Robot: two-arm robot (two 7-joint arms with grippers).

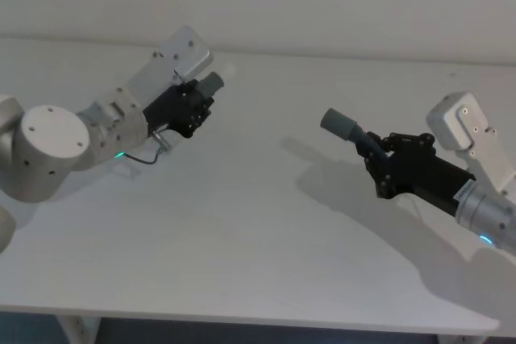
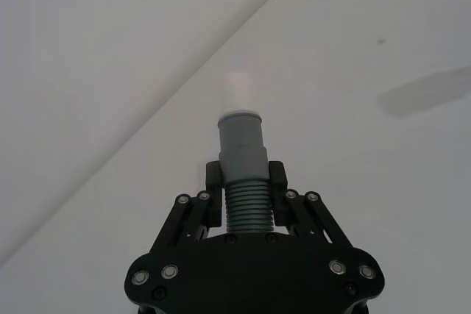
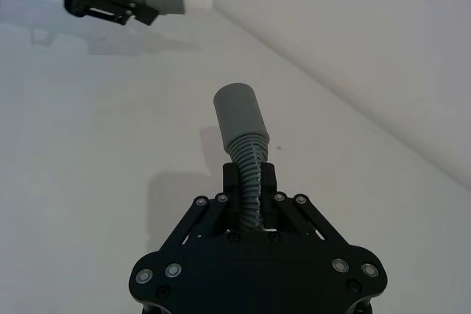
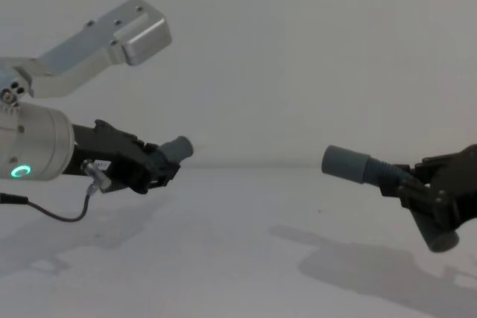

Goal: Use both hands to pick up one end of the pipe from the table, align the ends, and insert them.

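**Pipe halves both in hand, ends not yet joined**

Pipe work stands at roughly its midpoint. The thinner piece (image 1: 213, 84) hangs above the desk (image 1: 242, 239) at about ten o'clock in the head view. Its white tip (image 1: 229, 72) points off toward one o'clock. The left gripper (image 1: 193, 106) holds it, with the fingers (image 2: 214, 180) clamped on the ribbed stretch just behind the grey sleeve.

The thicker piece (image 1: 341, 125) is at about three o'clock, also off the desk; the chest view shows shadow beneath it. Its collar mouth (image 3: 234, 95) faces toward ten o'clock. The right gripper (image 1: 372, 147) holds it, with the fingers (image 3: 230, 179) closed on the ribbed section below the collar.

Done, as far as can be judged: both pieces are picked up and gripped firmly.

Left to do:
- **Closing the gap:** the two ends are well apart, with bare desk between them.
- **Aligning:** the axes do not look lined up, so each wrist probably needs to turn until tip and mouth face one another.
- **Inserting:** the tip then goes into the collar.
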